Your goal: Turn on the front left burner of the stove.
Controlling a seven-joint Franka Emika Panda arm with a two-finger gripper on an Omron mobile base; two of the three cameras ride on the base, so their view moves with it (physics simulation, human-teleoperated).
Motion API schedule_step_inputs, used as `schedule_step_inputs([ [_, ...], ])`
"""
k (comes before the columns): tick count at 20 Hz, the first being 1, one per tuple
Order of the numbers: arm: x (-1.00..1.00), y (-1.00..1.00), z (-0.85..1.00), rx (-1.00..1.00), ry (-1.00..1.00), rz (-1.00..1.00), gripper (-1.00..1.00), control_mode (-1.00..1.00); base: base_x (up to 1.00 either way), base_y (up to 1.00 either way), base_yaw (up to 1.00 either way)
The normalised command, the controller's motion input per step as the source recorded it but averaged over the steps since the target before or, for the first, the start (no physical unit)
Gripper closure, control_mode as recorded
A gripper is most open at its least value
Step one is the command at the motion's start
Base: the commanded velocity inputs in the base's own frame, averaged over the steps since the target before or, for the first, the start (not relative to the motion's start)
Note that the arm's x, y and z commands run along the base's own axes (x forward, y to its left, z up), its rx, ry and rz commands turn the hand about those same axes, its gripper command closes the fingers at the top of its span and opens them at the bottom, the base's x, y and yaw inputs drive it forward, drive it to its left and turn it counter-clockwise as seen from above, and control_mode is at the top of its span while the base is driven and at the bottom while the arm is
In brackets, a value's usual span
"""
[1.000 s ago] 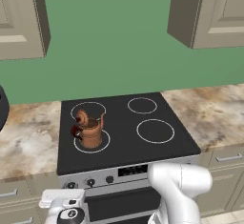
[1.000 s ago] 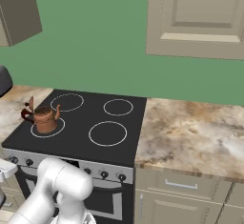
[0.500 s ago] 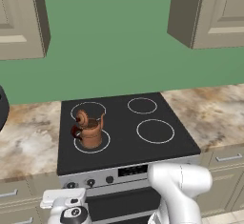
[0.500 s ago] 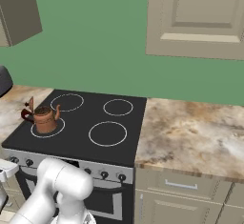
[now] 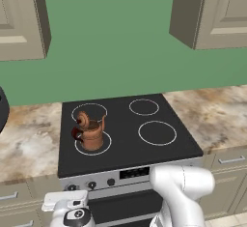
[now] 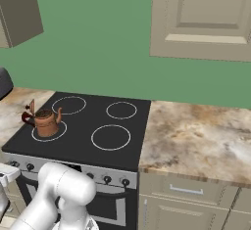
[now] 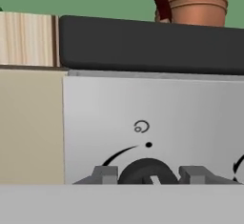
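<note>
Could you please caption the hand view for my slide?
Open gripper straddling a black knob on the stove panel, copper kettle above.

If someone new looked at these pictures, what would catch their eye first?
Probably the copper kettle, standing on the front left burner of the black stove. Next, the gripper low at the silver control panel, its fingertips either side of a black knob near the stove's left edge.
</note>
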Motion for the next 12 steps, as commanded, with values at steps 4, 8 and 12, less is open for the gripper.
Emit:
schedule_step_inputs([
  [4,0.0,0.0,-0.42,-0.05,0.06,0.11,1.0,-1.0,0.0,0.0,0.0],
  [8,0.0,0.04,-0.41,-0.22,0.18,0.08,1.0,-1.0,0.0,0.0,0.0],
  [12,0.0,0.07,-0.69,-0.32,0.11,0.01,1.0,-1.0,0.0,0.0,0.0],
])
